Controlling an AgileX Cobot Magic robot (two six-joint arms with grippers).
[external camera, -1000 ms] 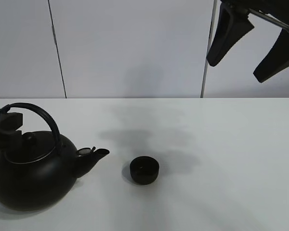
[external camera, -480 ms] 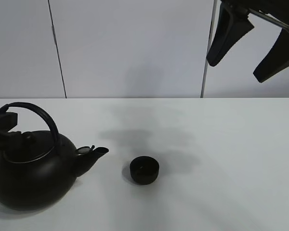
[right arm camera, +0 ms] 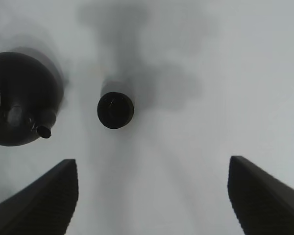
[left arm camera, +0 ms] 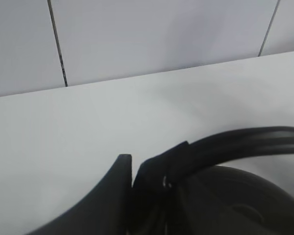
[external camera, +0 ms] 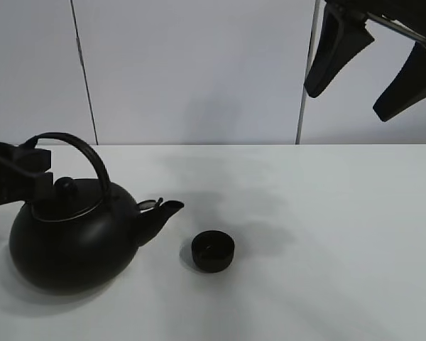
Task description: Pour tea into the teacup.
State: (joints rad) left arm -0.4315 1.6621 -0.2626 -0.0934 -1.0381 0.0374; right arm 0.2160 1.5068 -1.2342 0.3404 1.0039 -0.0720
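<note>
Two black vessels occupy the bench's (external camera: 326, 213) near left: the kettle (external camera: 74, 241), lid on, its spout aimed at the small teacup (external camera: 213, 251) nearby, not touching. Whether the teacup holds liquid I cannot tell. Bare bench runs right and back to the wall (external camera: 199, 71). The left wrist view and the exterior high view show the left tool (left arm camera: 133, 178) pinching the kettle's arched handle (left arm camera: 245, 142). The right tool (external camera: 348, 99) hangs high, spread wide.

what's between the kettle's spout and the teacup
Nothing: only bare white table lies between the spout of the kettle and the teacup. The exterior high view shows this, and the right wrist view agrees.
</note>
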